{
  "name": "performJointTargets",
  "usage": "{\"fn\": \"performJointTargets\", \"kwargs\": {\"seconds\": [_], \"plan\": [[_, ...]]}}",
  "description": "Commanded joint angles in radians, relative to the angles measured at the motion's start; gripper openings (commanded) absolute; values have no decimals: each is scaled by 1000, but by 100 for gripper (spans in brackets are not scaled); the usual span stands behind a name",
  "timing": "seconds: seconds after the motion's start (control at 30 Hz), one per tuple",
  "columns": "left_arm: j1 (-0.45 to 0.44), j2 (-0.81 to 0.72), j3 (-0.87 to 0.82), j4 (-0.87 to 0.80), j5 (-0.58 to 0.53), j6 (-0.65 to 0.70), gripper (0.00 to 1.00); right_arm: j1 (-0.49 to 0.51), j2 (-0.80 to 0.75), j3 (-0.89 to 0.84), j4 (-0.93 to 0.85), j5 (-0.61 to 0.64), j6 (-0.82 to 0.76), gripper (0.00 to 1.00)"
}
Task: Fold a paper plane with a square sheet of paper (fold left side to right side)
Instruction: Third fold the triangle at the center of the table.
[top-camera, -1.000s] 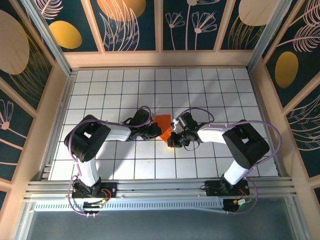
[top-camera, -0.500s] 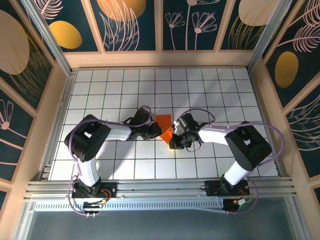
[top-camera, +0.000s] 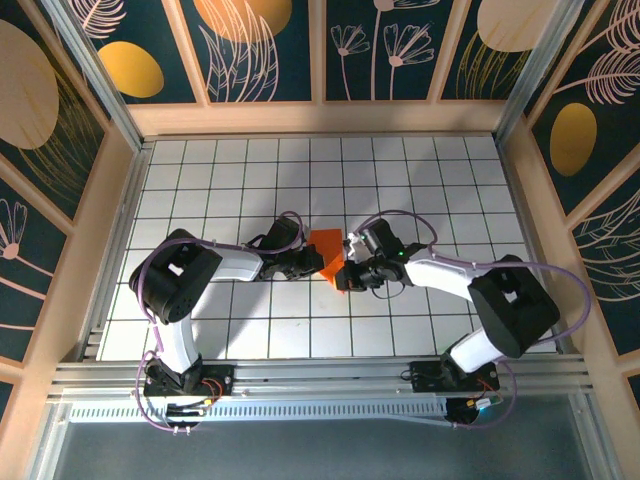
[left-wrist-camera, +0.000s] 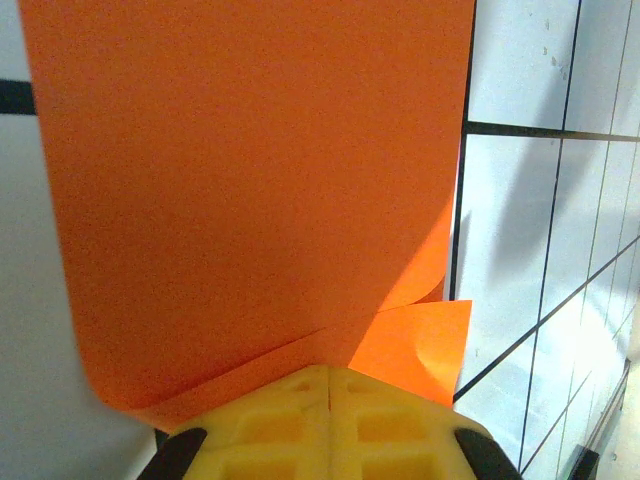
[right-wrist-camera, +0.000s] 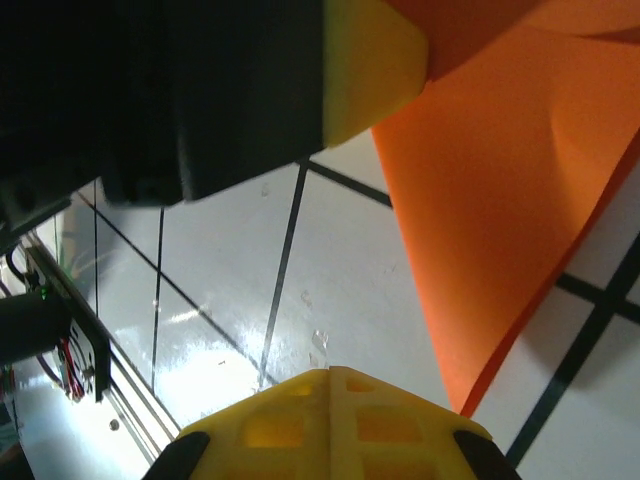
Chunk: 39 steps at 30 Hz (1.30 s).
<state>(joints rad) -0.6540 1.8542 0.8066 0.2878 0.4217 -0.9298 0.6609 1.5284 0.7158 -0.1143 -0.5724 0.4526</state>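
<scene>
White gridded tabletop (top-camera: 420, 180) — the square sheet of paper (top-camera: 327, 250) is seen curled just ahead of the left gripper (left-wrist-camera: 330, 375), fingers pressed together; opposite, the right gripper (right-wrist-camera: 330, 375) is closed too, empty.

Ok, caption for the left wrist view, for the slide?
Left jaws closed at the edge of the folded orange paper, its top layer curling over a lower flap on the grid table.

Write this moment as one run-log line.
left gripper: shut, tips against orange paper | right gripper: shut, beside it | fold: partly done
</scene>
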Motion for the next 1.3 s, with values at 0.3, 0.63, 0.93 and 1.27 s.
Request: {"fn": "performJointTargets", "kwargs": {"seconds": [0.3, 0.63, 0.93, 1.27], "plan": [[0, 64, -1, -55, -94, 2, 0, -3, 117, 42, 72, 102, 54, 0], [0, 48, 12, -62, -92, 5, 0, -10, 164, 29, 2, 144, 40, 0], [0, -50, 14, -22, -110, 32, 9, -16, 185, 6, -45, 192, 27, 0], [-18, -193, -120, 145, -45, 2, 4, -27, 211, -14, -25, 186, 4, 0]]}}
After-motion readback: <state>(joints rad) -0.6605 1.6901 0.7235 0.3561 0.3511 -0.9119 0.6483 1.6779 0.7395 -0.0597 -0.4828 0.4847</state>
